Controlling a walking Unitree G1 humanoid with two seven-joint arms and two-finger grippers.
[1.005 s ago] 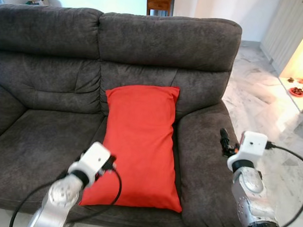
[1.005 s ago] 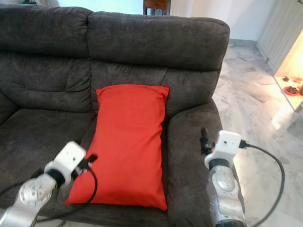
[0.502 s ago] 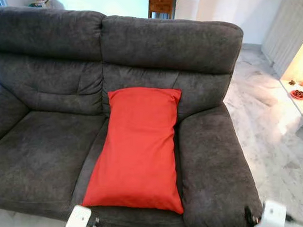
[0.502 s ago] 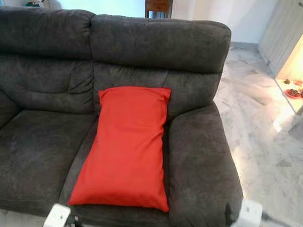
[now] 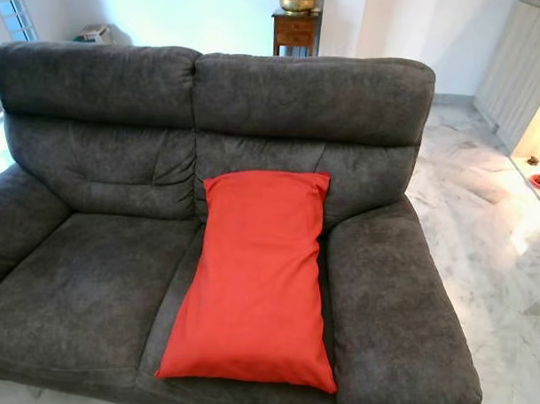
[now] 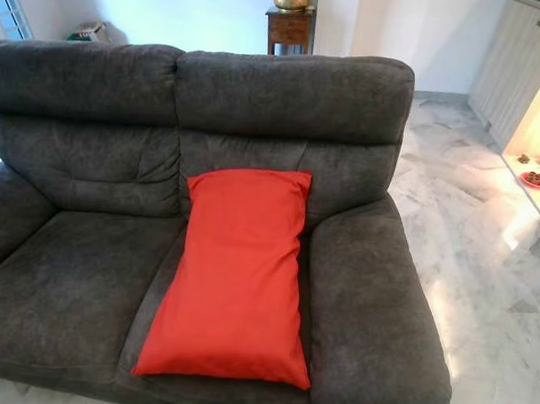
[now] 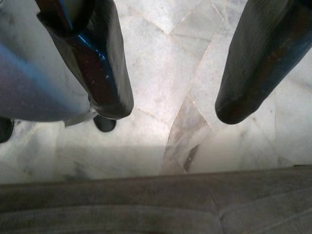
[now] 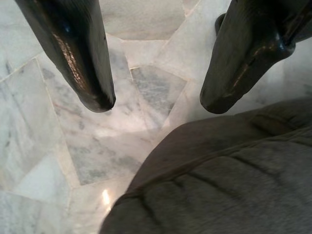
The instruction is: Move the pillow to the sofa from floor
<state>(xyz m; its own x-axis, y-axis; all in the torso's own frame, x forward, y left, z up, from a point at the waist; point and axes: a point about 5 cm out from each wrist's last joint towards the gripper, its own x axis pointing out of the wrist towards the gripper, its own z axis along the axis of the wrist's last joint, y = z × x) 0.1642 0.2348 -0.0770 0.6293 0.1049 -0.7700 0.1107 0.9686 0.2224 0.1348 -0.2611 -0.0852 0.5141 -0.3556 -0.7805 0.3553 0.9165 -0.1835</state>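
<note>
A long red pillow (image 5: pixel 255 278) lies on the dark grey sofa (image 5: pixel 95 279), on the right seat, with its top end leaning against the backrest and its lower end at the seat's front edge. Nothing touches it. In the left wrist view my left gripper (image 7: pixel 173 109) hangs open over marble floor beside the sofa's front edge (image 7: pixel 146 204), nothing between its fingers. In the right wrist view my right gripper (image 8: pixel 156 102) is open too, empty, above the floor next to the sofa's right armrest (image 8: pixel 219 180).
White marble floor (image 5: pixel 511 238) stretches to the right of the sofa. A small wooden side table (image 5: pixel 295 28) with a brass bowl stands behind the backrest. A low white shelf (image 5: pixel 539 170) with small items sits at the far right. A window (image 5: pixel 15 16) is at the back left.
Both arms have dropped out of the head views, from raised beside the pillow to hanging low. The camera has tilted up and pulled back, showing more of the sofa's back and the room.
</note>
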